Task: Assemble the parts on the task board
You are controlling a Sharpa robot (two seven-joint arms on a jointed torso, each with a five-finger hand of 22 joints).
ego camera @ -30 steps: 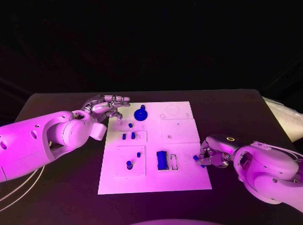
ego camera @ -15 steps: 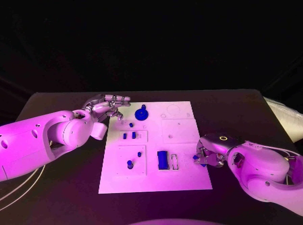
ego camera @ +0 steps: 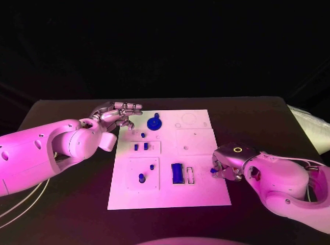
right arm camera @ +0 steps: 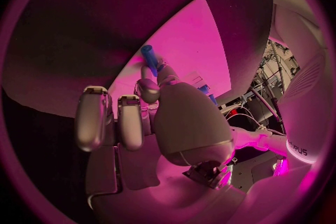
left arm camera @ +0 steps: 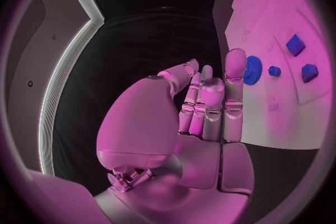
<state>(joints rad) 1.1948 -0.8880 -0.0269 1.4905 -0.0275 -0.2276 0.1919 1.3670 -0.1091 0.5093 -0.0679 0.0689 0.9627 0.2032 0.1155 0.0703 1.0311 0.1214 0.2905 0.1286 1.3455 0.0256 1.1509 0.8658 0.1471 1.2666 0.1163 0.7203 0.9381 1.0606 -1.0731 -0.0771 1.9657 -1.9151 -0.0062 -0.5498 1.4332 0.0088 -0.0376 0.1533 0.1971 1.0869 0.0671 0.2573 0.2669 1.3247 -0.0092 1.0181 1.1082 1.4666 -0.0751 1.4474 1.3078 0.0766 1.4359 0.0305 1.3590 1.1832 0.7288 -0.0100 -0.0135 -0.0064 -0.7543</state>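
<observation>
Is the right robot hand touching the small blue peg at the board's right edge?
Touching. The right wrist view shows the blue peg pinched between the fingertips of the right robot hand, above the task board.

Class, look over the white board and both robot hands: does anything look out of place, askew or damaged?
Nothing looks damaged or spilled. The task board lies flat on the table. One small blue peg is off the board, pinched in the right hand at the board's right edge. The left hand holds nothing, near the blue gear.

black table [ego camera: 61,204] | white task board [ego camera: 201,191] lies flat at its middle | pale bag [ego camera: 312,130] at right edge
</observation>
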